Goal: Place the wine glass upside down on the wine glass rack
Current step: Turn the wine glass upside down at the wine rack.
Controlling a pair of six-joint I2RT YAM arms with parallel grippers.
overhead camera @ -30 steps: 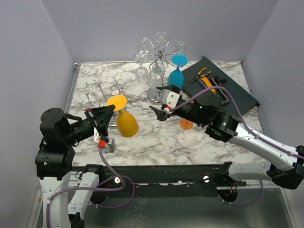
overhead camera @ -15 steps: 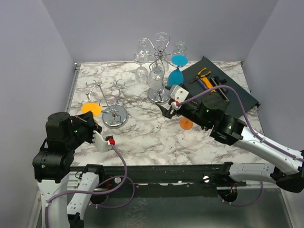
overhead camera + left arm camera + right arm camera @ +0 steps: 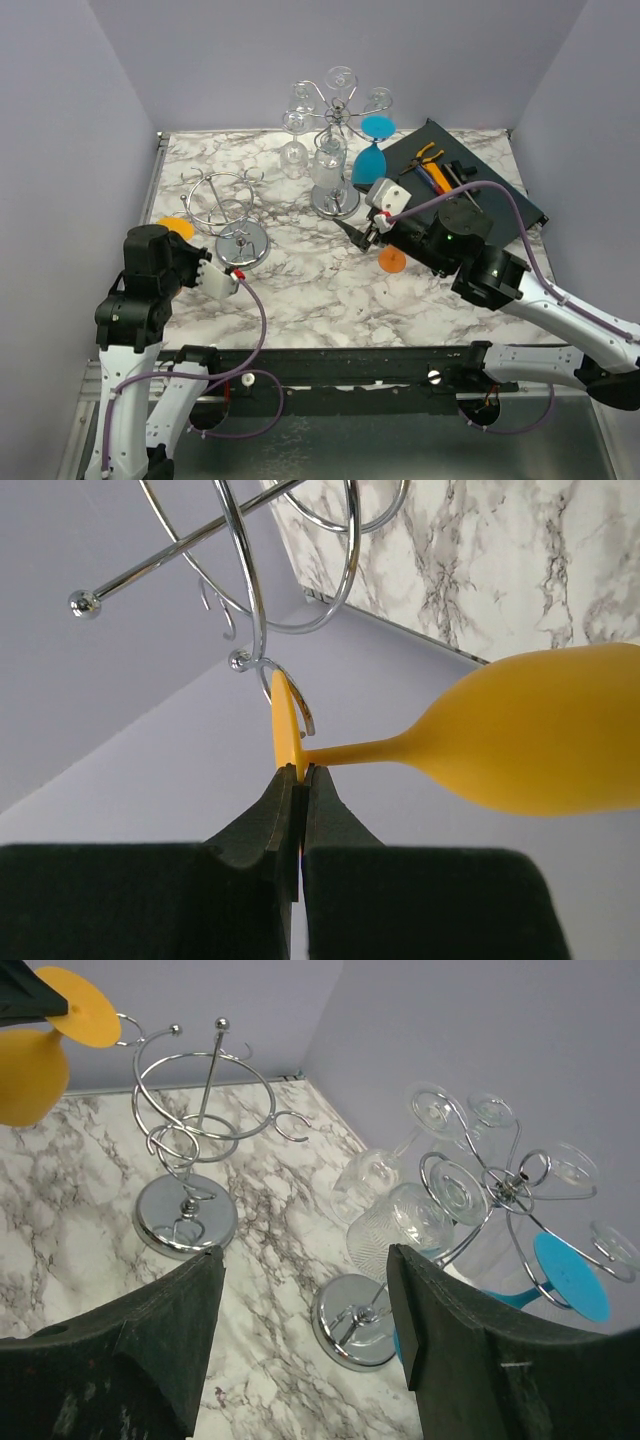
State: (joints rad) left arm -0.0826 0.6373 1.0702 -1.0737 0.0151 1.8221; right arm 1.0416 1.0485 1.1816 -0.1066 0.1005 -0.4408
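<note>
Left pincer [image 3: 300, 772], pinching yellow glass [image 3: 540, 745], has swung back beside the rack [image 3: 243, 245]; right pincer [image 3: 305, 1257] open

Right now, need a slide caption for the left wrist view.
Left gripper shut on the foot of the yellow wine glass, close by a hook of the chrome rack.

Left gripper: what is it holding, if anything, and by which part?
The left gripper pinches the yellow wine glass by the edge of its round base.

left end effector [image 3: 300, 772]: pinched closed | right end effector [image 3: 303, 1260]: jaws apart
</note>
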